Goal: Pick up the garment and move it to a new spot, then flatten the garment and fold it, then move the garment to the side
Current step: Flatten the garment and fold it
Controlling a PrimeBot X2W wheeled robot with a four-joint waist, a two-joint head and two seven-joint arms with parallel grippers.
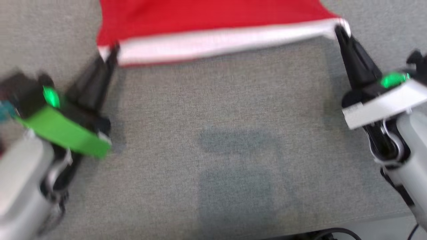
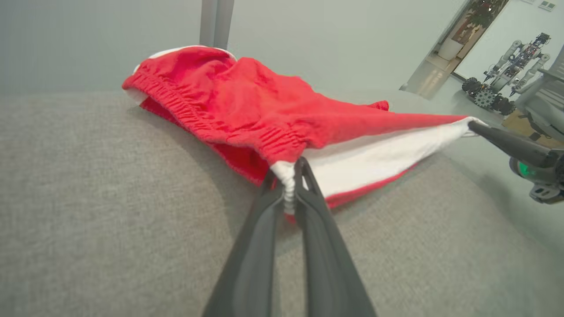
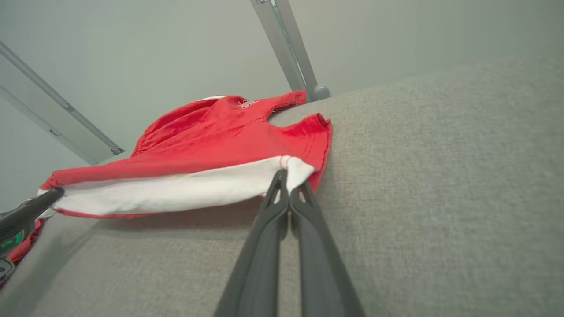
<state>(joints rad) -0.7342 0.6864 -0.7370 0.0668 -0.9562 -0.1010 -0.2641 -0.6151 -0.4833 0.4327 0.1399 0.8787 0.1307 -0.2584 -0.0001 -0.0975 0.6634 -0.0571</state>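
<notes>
- And here's the stage: a grey woven surface (image 1: 213,140) spreads wide across the head view, with all the action at its far end.
- The red garment (image 1: 206,20) lies on the far part of that surface. Its near edge is pulled into one straight, taut line between the two claws, with a shadow on the grey cloth beneath it.
- Beyond the surface's far edge, a metal post (image 3: 286,48) rises against a pale wall.
- Along that stretched edge a white inner layer (image 1: 227,41) shows as a long strip, with red above it.
- In the left wrist view, a gathered elastic waistband (image 2: 185,103) runs down the garment's side toward the pinch.
- The left gripper (image 1: 111,55) is on the left corner. Its fingers are pressed together, with a bunched bit of white and red cloth squeezed between the tips.
- The right gripper (image 1: 340,31) is on the right corner, fingers tight against each other and nipping the white corner.
- A green band (image 1: 66,133) wraps the left wrist, blurred in the head view.
- A small green light (image 1: 393,80) glows on the right gripper's body.
</notes>
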